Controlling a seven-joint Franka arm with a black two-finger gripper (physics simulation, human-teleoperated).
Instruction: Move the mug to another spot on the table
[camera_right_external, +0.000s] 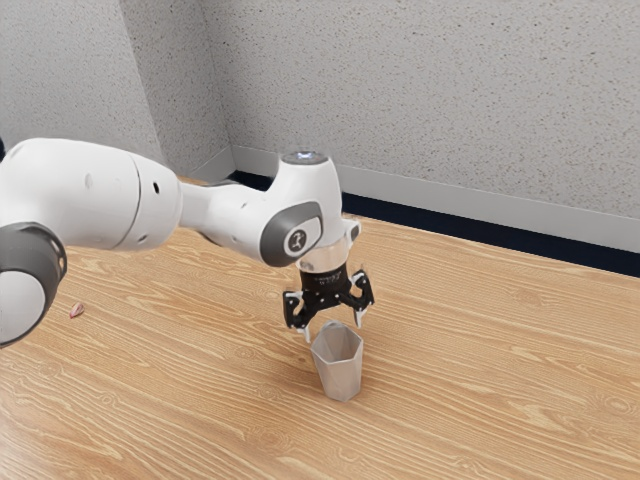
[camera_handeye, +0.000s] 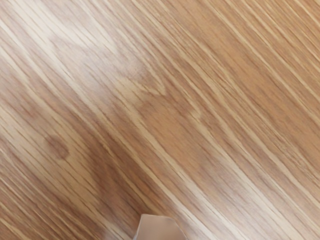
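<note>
Wooden table (camera_right_external: 500, 380) | grey mug (camera_right_external: 337, 368) upright | gripper (camera_right_external: 331, 325) at its 12 o'clock, fingers spread wide, holding nothing

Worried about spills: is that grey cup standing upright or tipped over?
Upright: the mug stands on its base on the table, open mouth facing up, just below the hand.

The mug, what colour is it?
Light grey all over. The mug shows best in the exterior view, standing on the wooden table.
</note>
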